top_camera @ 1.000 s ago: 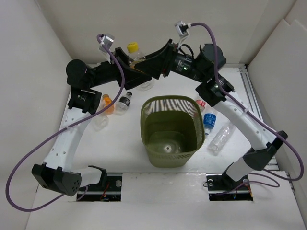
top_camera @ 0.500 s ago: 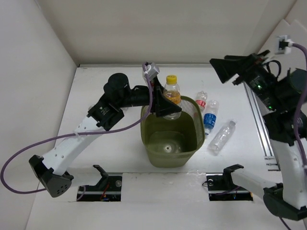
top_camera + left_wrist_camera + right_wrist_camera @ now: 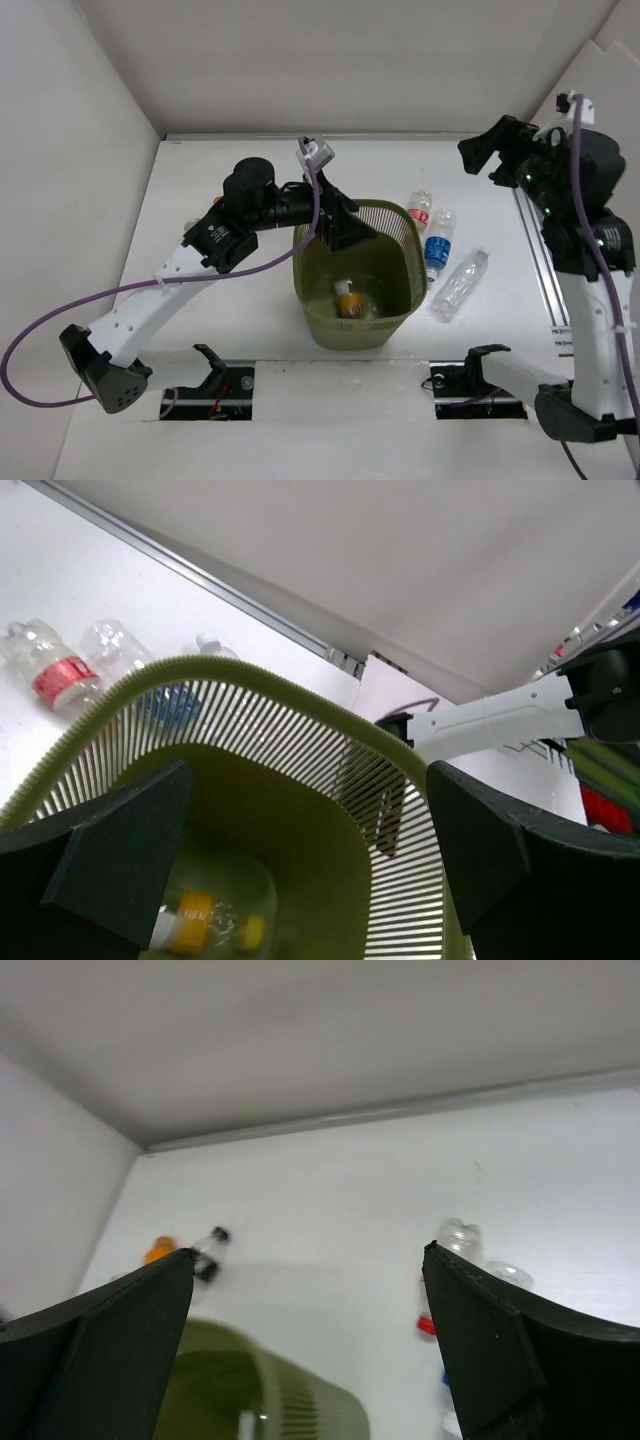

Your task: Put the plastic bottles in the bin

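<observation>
Top external: left jaws wide, empty, over bin (image 3: 360, 330); right jaws wide, empty.

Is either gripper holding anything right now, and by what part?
Nothing is held. The left gripper stands open and empty over the bin, where a bottle lies on the bottom. The right gripper is open and empty too.

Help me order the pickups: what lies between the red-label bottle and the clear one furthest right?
The blue-label bottle lies between the red-label bottle and the clear bottle, close beside the bin's right rim; the top view shows it.
</observation>
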Controlling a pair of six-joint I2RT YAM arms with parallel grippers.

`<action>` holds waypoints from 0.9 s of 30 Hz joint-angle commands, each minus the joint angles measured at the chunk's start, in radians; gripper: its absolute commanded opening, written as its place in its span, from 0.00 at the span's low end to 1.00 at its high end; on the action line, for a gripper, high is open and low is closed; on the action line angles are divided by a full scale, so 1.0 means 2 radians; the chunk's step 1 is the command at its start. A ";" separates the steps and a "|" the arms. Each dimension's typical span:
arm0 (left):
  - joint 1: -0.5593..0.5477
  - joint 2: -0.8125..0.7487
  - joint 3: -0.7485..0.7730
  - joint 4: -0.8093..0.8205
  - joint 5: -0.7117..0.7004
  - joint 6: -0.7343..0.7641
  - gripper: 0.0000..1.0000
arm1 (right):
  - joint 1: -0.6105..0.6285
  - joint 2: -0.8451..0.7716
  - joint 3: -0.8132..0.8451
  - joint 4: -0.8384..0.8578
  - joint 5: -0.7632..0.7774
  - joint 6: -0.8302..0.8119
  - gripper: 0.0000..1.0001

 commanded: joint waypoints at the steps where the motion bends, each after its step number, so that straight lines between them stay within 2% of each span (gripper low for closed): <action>1: -0.002 -0.009 0.063 -0.005 -0.018 0.011 1.00 | -0.034 0.042 -0.048 -0.048 0.061 -0.010 1.00; 5: -0.002 -0.009 0.122 -0.046 -0.108 0.007 1.00 | -0.070 0.082 -0.124 -0.002 0.049 -0.005 1.00; 6: -0.002 -0.009 0.137 -0.074 -0.179 0.001 1.00 | -0.075 0.094 -0.130 -0.002 0.049 -0.005 1.00; 10: -0.002 0.003 0.216 -0.170 -0.336 -0.014 1.00 | -0.093 0.161 -0.139 0.008 0.036 -0.009 0.99; 13: 0.004 0.008 0.238 -0.197 -0.355 -0.003 1.00 | -0.098 0.212 -0.150 0.030 0.026 -0.009 0.96; 17: 0.015 -0.005 0.220 -0.203 -0.355 -0.003 1.00 | -0.107 0.302 -0.139 0.043 0.019 -0.005 0.92; 27: 0.019 -0.035 0.183 -0.213 -0.365 0.002 1.00 | -0.102 0.404 -0.144 0.070 0.018 0.011 0.87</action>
